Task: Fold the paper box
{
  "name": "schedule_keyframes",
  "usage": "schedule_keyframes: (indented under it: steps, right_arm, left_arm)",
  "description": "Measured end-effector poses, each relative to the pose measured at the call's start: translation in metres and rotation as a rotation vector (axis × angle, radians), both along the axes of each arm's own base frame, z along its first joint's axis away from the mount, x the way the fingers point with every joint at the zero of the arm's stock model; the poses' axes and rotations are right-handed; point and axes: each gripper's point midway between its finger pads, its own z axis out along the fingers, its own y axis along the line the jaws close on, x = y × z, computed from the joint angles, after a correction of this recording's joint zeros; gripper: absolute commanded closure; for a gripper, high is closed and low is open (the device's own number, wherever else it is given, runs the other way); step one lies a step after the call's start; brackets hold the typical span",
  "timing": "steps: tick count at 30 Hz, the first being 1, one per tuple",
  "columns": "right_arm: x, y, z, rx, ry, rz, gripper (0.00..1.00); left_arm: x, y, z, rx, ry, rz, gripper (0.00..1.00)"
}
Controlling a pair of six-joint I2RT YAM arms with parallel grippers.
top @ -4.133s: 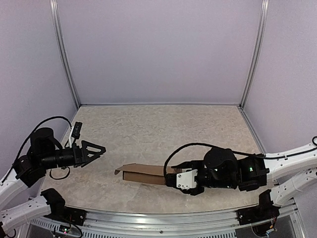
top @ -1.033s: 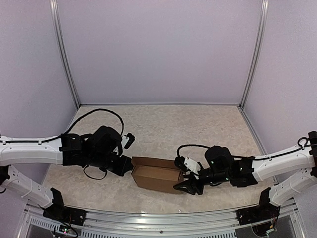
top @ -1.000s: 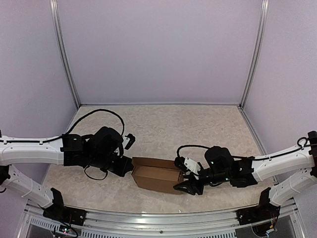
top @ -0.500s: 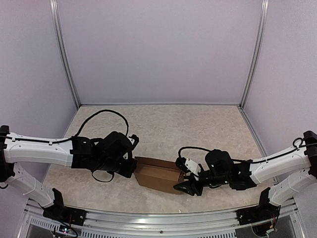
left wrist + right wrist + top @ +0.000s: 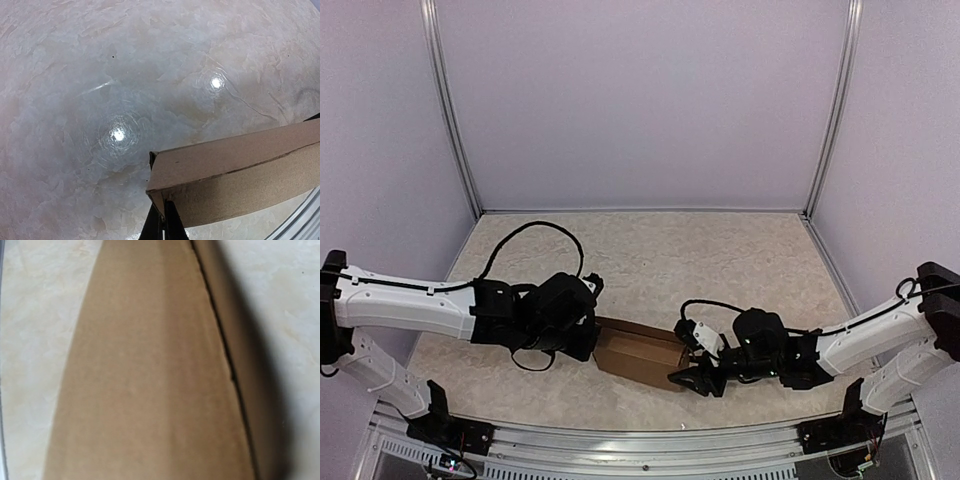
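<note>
The paper box (image 5: 642, 351) lies on the table as a brown, elongated cardboard tube between my two grippers. My left gripper (image 5: 590, 340) is shut, with its black fingertips together against the box's left end. In the left wrist view that end of the paper box (image 5: 235, 165) sits just above the left gripper (image 5: 164, 205). My right gripper (image 5: 688, 368) straddles the right end and grips the box. Cardboard from the paper box (image 5: 150, 380) fills the right wrist view and hides the right fingers there.
A metal rail (image 5: 640, 440) runs along the near table edge, close to the box. Lilac walls with upright metal posts (image 5: 450, 110) close off the back and both sides. A black cable (image 5: 535, 232) loops above the left arm.
My left arm has reached further right and brought its shut fingers against the box's left end. The box and the right gripper have come down lower.
</note>
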Motion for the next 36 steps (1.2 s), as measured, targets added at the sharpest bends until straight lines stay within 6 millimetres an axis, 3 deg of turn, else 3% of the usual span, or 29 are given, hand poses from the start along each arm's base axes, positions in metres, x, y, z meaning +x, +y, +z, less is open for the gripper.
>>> schedule_keyframes:
  steps: [8,16,24,28,36]
  right_arm:
    - [0.005,-0.001,-0.001,-0.003,-0.004,-0.039,0.39]
    - [0.021,-0.012,-0.002,-0.017,0.001,-0.14,0.29]
    - [0.028,-0.024,0.029,0.067,-0.024,-0.192,0.16]
    - [0.034,-0.035,0.046,0.109,-0.045,-0.229,0.01]
    - [0.035,-0.057,0.071,0.161,-0.057,-0.292,0.0]
  left_arm:
    - [0.002,-0.002,-0.001,0.033,-0.019,0.01,1.0]
    - [-0.006,-0.017,-0.003,0.031,-0.004,-0.026,1.0]
    - [-0.01,-0.032,-0.002,0.013,0.02,-0.049,1.0]
    - [-0.013,-0.038,-0.003,0.015,0.029,-0.061,1.0]
    - [-0.013,-0.043,-0.003,0.025,0.041,-0.067,1.0]
